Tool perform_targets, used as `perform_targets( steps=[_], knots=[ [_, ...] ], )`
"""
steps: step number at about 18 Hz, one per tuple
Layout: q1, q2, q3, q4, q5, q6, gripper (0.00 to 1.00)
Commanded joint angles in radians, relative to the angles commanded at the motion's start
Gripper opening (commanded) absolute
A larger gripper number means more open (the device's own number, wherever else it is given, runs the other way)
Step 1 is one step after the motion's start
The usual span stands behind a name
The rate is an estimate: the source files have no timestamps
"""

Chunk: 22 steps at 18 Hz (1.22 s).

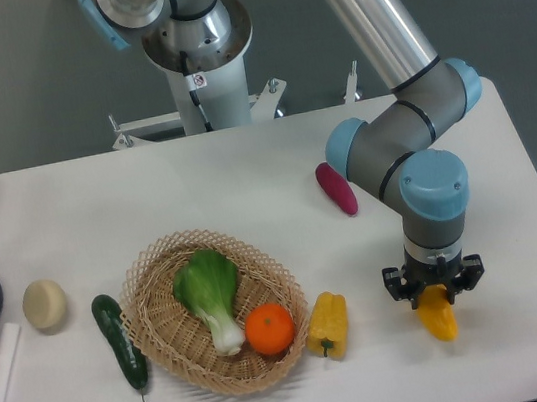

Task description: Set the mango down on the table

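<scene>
Gripper (433, 290) fingers closed around mango (437, 316), low over the table (245, 179) at front right. We can't tell if it touches. Yellow bell pepper (328, 324) sits nearby, left.

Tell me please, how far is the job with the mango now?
Done: the mango is out of the basket and low over a bare part of the table, right of the yellow pepper. In hand: the claw grips its upper end. Left: opening and lifting away; whether it touches the tabletop is unclear.
</scene>
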Motion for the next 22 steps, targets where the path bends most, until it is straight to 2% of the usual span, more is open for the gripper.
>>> perform_targets(
  steps=[3,7,10,13,17,18,20,22],
  knots=[
    [0.0,0.023,0.005,0.002,0.002,0.003,1.0],
    [-0.002,0.061,0.058,0.002,0.02,0.031,1.0],
    [0.0,0.118,0.074,-0.009,0.081,0.148,1.0],
    [0.011,0.184,0.058,-0.028,0.104,0.306,1.0],
    [0.07,0.264,0.025,-0.153,0.106,0.486,1.0],
    [0.093,0.284,0.015,-0.205,0.112,0.585,1.0],
    [0.113,0.302,0.008,-0.222,0.112,0.684,1.0],
    [0.13,0.319,-0.014,-0.215,0.104,0.7,1.0]
  ],
)
